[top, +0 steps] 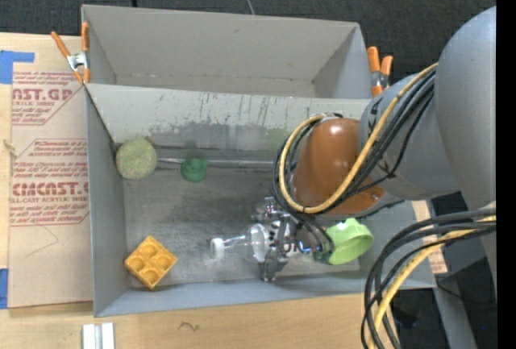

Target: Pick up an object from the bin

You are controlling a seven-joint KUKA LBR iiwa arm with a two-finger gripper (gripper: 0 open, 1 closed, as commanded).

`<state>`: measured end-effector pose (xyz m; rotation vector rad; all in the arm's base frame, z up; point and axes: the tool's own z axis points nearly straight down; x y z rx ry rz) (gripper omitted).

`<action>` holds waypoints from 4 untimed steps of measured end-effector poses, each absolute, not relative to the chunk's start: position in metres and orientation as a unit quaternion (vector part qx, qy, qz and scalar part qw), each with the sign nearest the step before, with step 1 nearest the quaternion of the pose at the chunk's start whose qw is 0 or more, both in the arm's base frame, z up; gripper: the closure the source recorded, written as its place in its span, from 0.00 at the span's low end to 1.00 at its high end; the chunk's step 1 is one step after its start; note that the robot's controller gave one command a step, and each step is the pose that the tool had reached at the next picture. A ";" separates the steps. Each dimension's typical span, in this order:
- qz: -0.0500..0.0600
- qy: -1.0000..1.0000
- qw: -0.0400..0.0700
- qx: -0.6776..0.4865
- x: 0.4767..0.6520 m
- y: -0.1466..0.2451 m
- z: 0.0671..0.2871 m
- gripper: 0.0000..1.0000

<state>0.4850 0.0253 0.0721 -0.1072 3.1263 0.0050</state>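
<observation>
The bin (105, 218) has plenty of bare floor through its middle and left half. A fuzzy pale-green ball (135, 159) sits near the left wall, with a small dark-green lump (193, 169) just beside it along the foot of the back wall. A yellow block (150, 262) lies alone in the front left corner, well apart from everything else. The crowded spot is the front right, where my arm reaches in. Its orange cover (326, 162) hangs over the right part of the floor, looped by yellow and black cables (284, 170). The gripper (272, 252) is down low, close against the front wall. A clear plastic piece (232, 243) lies on the floor at its left side, touching it or nearly so. A bright green rounded piece (350, 240) sits at its right, partly covered by the arm. I cannot tell whether the gripper is open or closed, or whether it has hold of either piece; the metal parts and the clear plastic run together there. The right wall and the floor beneath the cover are hidden from me.
</observation>
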 end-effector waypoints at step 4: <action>0.001 0.985 0.000 -0.171 0.483 0.016 0.087 1.00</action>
